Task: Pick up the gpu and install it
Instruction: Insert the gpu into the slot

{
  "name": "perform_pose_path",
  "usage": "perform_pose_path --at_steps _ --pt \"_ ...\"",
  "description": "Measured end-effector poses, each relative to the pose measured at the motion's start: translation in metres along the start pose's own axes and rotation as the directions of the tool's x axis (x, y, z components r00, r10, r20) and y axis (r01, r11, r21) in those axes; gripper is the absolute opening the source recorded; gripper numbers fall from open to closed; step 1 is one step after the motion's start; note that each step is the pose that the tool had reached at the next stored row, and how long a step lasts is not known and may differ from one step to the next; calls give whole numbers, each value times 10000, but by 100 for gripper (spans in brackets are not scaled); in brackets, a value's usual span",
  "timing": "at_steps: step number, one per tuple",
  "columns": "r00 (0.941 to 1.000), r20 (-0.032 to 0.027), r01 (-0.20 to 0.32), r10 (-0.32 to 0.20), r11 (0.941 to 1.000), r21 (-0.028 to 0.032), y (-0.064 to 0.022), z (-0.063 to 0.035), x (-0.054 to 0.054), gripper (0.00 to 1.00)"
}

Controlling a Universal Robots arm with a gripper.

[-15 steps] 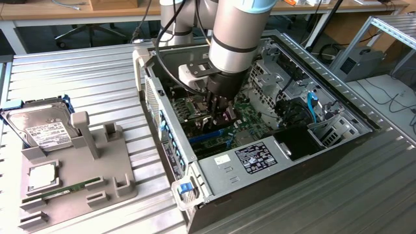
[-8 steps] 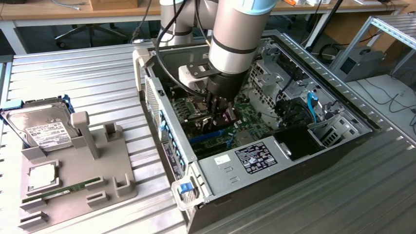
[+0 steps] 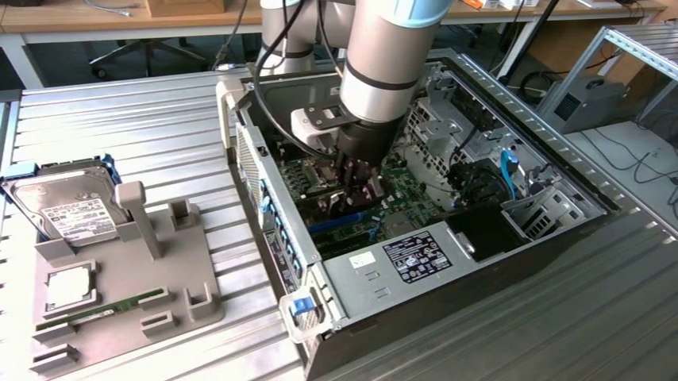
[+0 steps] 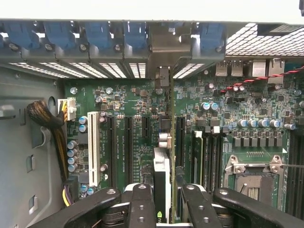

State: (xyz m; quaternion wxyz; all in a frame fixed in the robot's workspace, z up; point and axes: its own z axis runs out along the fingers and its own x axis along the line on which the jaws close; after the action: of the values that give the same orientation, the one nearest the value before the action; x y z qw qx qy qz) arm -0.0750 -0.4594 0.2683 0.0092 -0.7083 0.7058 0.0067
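Note:
The gpu (image 4: pixel 162 167) shows edge-on in the wrist view, a thin upright card with a dark face. It stands over the green motherboard (image 4: pixel 137 109), among the long dark expansion slots. Its pale metal end bracket (image 4: pixel 163 76) lines up with the rear slot opening of the case. My gripper (image 4: pixel 166 197) is opening around it, one black finger (image 4: pixel 141 205) on each side of the card. In the exterior view the gripper (image 3: pixel 355 194) reaches straight down into the open computer case (image 3: pixel 424 266), low over the board.
To the exterior view's left, a grey parts holder (image 3: pixel 159 270) carries a silver hard drive (image 3: pixel 69 208), a CPU (image 3: pixel 69 290) and a narrow RAM stick (image 3: pixel 106 308). Inside the case are blue slot latches (image 4: pixel 95 35), a white slot (image 4: pixel 93 147), the CPU socket (image 4: pixel 251 178) and a cable bundle (image 4: pixel 45 116).

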Motion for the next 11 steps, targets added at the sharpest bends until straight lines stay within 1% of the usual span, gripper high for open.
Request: perform_pose_path --at_steps 7,11 --pt "10000 1 -12 12 10000 1 0 17 0 27" --pt "10000 -1 -13 13 10000 0 0 60 2 27"
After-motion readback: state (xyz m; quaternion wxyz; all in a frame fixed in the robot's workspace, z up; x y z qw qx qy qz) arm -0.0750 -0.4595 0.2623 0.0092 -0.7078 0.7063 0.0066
